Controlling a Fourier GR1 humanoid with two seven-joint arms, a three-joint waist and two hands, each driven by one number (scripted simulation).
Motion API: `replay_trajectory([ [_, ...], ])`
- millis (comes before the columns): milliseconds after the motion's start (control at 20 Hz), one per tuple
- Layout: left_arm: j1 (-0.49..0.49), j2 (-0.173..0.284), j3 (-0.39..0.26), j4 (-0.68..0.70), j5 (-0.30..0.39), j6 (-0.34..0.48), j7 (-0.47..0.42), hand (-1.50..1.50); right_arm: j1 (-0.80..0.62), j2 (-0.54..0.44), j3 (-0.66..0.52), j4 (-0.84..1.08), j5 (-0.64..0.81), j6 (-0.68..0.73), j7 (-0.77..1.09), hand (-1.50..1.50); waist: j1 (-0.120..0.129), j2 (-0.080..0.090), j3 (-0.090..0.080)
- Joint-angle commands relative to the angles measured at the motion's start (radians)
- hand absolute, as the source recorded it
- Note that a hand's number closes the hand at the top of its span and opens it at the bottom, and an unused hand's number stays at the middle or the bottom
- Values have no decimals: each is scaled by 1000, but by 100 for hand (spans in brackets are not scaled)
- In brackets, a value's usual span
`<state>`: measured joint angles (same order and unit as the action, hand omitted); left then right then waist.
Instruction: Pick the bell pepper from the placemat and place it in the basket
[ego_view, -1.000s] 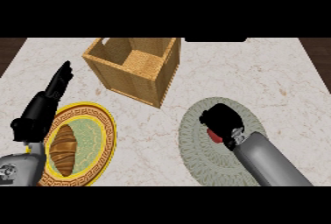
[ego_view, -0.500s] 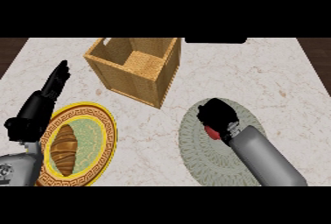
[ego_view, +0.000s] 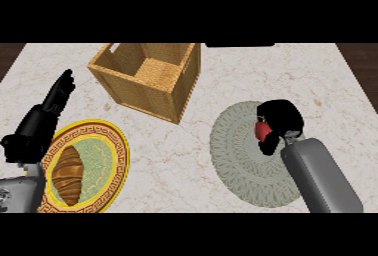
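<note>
Black fingers of the right hand (ego_view: 280, 120) curl down over the bell pepper (ego_view: 262, 131), a red shape that shows only at the hand's left side, so the hand is grasping it from above. That top-down hold suits a round vegetable lying flat: the fingers wrap it and hide most of it. The pepper is over the placemat (ego_view: 240, 165), a round grey woven mat, toward its upper part; whether it rests on the weave or is just off it cannot be told. The grey forearm runs from the hand across the mat toward the view's lower right.

The basket (ego_view: 148, 80), a square wicker box with an open top, stands up and to the left of the placemat, apart from it, so the carry would go that way. I judge the grasp made and the move to the basket not yet begun.

Well left of the placemat, beyond a gold-rimmed plate (ego_view: 103, 135) holding a croissant (ego_view: 68, 172), the left hand (ego_view: 46, 117) rests with straight, relaxed fingers, holding nothing.
</note>
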<state>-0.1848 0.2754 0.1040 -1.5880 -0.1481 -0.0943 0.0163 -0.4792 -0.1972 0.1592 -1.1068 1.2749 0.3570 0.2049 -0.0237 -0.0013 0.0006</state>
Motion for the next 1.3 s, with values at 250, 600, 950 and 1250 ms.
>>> replay_trajectory([
  [250,-5,-10,-7,12,-10,4,-8,0,-32,61,-242,-136,-52,-305,244,150,10,-2,0],
  [600,14,-10,-4,-8,-3,-3,-1,0,-199,149,-340,-370,-294,-375,147,150,17,-8,1],
  [950,-41,-15,-4,25,8,-22,20,0,-461,121,-342,-443,-381,-181,286,150,24,-1,-1],
  [1250,-23,7,7,21,-1,-34,-21,0,-741,196,-321,-238,-404,-182,442,150,47,2,-2],
])
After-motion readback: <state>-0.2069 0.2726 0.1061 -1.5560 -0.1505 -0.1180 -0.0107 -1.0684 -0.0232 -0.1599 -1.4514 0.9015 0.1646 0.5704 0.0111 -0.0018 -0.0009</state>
